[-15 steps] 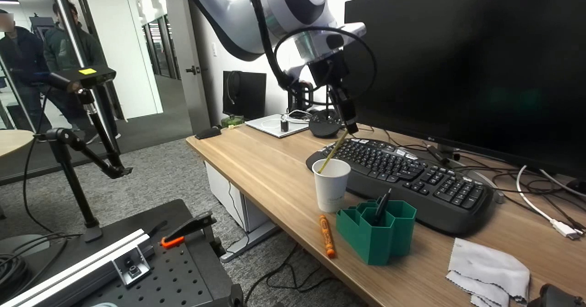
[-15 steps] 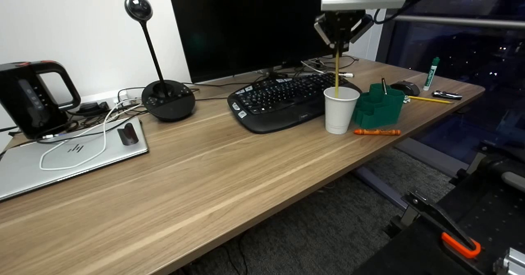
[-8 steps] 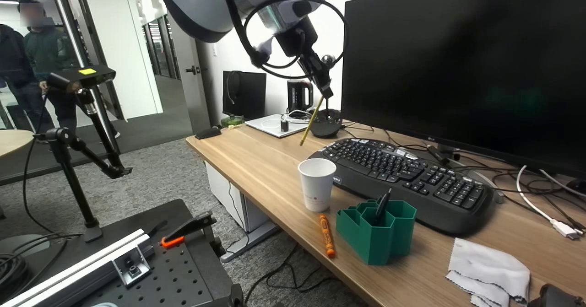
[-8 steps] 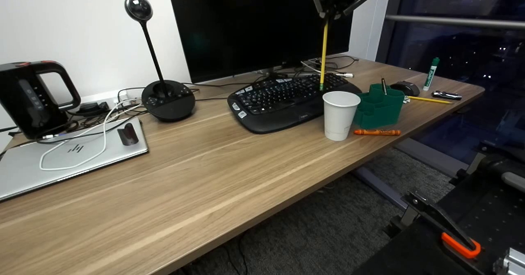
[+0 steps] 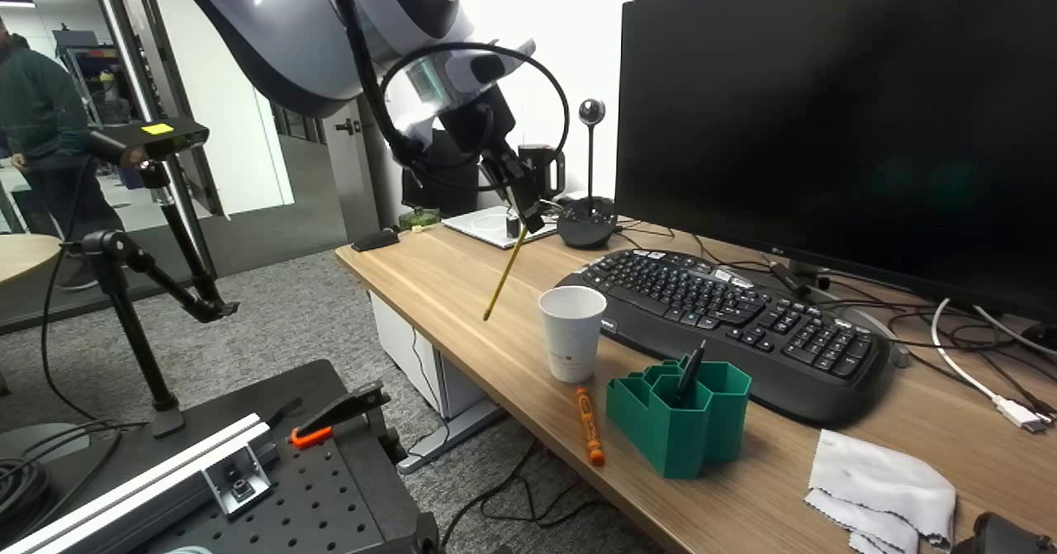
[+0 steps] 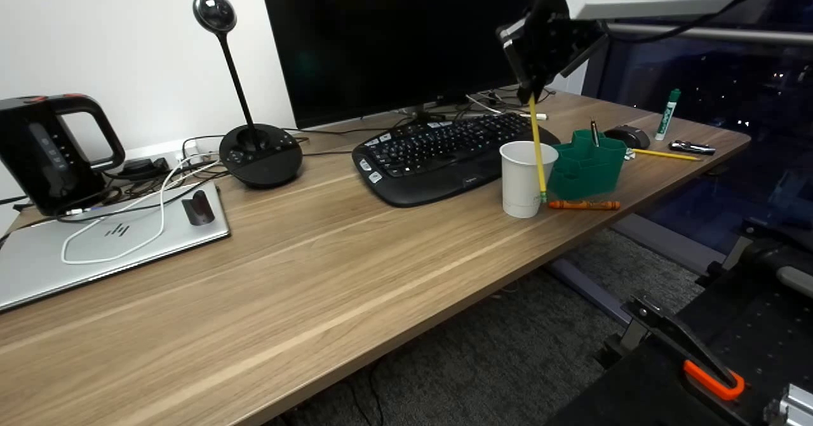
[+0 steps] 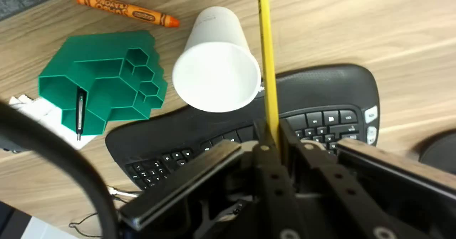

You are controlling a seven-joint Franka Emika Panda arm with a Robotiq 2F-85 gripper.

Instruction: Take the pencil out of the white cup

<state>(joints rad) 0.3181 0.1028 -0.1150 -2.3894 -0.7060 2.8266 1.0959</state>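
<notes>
One end effector [image 7: 273, 128] pinches a slender pencil [image 7: 268, 57] outside the tapered white cup [image 7: 217, 61].

The arm [image 5: 301, 38] slants down, its tool [image 7: 274, 132] clamped

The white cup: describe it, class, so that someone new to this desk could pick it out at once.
Find the big black monitor, then the black keyboard in front of it. The white cup stands upright in front of that, beside a green organizer. Its one round opening and white, tapering side set it apart from the organizer's angular compartments.
</notes>
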